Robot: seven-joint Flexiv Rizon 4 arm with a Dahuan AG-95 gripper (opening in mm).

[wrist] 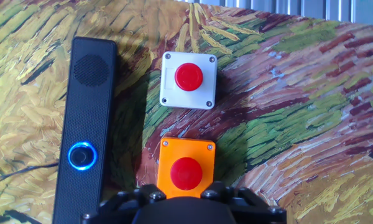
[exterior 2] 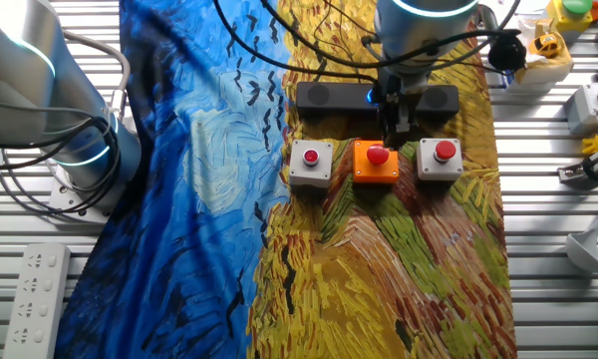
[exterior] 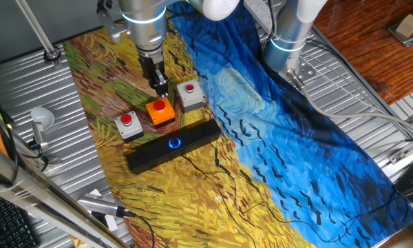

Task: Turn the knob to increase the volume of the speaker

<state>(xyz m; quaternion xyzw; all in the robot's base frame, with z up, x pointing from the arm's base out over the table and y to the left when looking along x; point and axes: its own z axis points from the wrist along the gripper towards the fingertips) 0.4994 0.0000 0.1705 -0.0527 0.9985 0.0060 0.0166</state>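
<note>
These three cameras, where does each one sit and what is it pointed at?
One fixed view: high beside the table, looking down on the speaker with the arm and end effector behind it.
The other fixed view: high on the opposite side, button boxes nearest, arm coming down from the top.
Hand view: on the hand, looking straight down; only the end effector's base shows.
All three share the knob and orange button box.

Speaker (wrist: 86, 124): matt black plastic housing, fine perforated grille at one end. Knob (wrist: 81, 155): glossy dark face, glowing blue ring. Button boxes: smooth plastic, orange (wrist: 187, 157) and pale grey (wrist: 188, 79), glossy red caps. Cloth (exterior: 296, 138): printed fabric, painterly pattern, slightly creased. Table (exterior: 27, 83): ribbed bare metal. Arm housing (exterior: 144, 14): smooth brushed metal. Gripper (exterior: 158, 81): black, matt.
</note>
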